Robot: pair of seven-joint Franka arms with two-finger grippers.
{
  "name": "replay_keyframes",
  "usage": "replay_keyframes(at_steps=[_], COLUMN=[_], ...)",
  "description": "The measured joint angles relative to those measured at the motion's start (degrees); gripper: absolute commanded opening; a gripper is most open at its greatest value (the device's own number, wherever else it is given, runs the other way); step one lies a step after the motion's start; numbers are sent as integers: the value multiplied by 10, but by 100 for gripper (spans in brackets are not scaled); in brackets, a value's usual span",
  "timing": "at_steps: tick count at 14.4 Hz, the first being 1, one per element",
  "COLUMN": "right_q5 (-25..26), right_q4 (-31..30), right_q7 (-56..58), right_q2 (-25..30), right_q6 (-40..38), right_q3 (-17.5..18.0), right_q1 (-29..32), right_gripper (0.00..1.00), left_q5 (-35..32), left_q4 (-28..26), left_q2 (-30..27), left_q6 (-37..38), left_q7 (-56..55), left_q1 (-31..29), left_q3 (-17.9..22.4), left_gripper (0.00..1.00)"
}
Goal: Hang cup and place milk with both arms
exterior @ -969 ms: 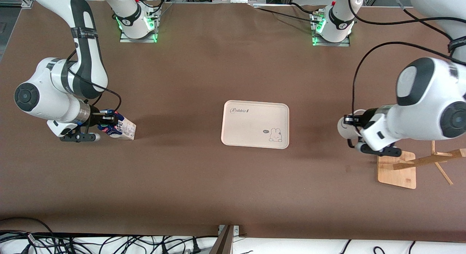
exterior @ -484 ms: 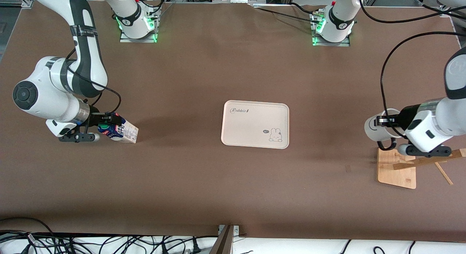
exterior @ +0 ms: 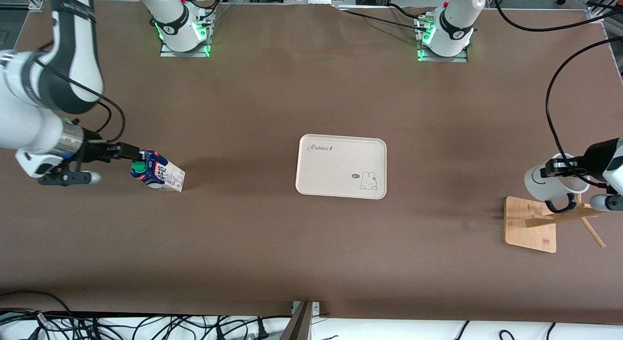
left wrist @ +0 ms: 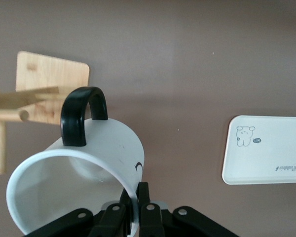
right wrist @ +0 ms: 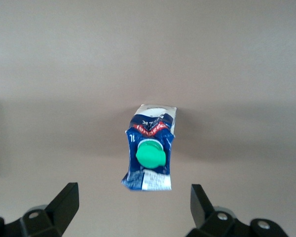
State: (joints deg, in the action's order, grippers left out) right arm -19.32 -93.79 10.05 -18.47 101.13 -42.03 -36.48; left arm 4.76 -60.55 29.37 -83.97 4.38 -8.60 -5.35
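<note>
While the left pincer [exterior: 564, 168] sits at the right edge of the front view, its fingers [left wrist: 144, 207] are clamped on the rim of the white cup [exterior: 552, 182], one inside and one outside the wall. That cup hangs tipped on its side, its black loop handle [left wrist: 82, 114] pointing toward the wooden cup rack [exterior: 531, 224], whose flat base lies at the lower right of the front view and whose pegs [left wrist: 19, 101] show just past the handle in the left wrist view.

At the left edge of the front view, the right pincer [exterior: 127, 153] has its jaws spread wide apart, gripping nothing. Just off its tips stands the milk carton [exterior: 158, 172] on the brown bench [exterior: 272, 247], blue gable and green cap [right wrist: 150, 154] turned toward the pincer. In the right wrist view the carton is centred between the two open fingers [right wrist: 64, 202], touching neither.

A cream tray [exterior: 340, 166] with a rabbit drawing lies in the middle of the frame, well apart from carton and cup.
</note>
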Motion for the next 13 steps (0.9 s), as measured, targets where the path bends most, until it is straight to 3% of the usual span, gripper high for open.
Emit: replay_keyframes(at_steps=[4, 7, 13], right_q5=[40, 71, 73], right_q4=[74, 92, 100], right_q7=[0, 0, 0], right_q2=[3, 2, 2], right_q6=[-55, -68, -74], right_q3=[-22, -35, -74], right_q1=[5, 5, 6], right_gripper=[100, 100, 100], left_q5=[0, 1, 2], left_q4=[0, 0, -2], left_q2=[3, 9, 21], left_q6=[-33, -33, -23], left_q7=[38, 53, 67], left_q1=[-5, -16, -36], left_q3=[2, 2, 2], left_gripper=[0, 0, 0])
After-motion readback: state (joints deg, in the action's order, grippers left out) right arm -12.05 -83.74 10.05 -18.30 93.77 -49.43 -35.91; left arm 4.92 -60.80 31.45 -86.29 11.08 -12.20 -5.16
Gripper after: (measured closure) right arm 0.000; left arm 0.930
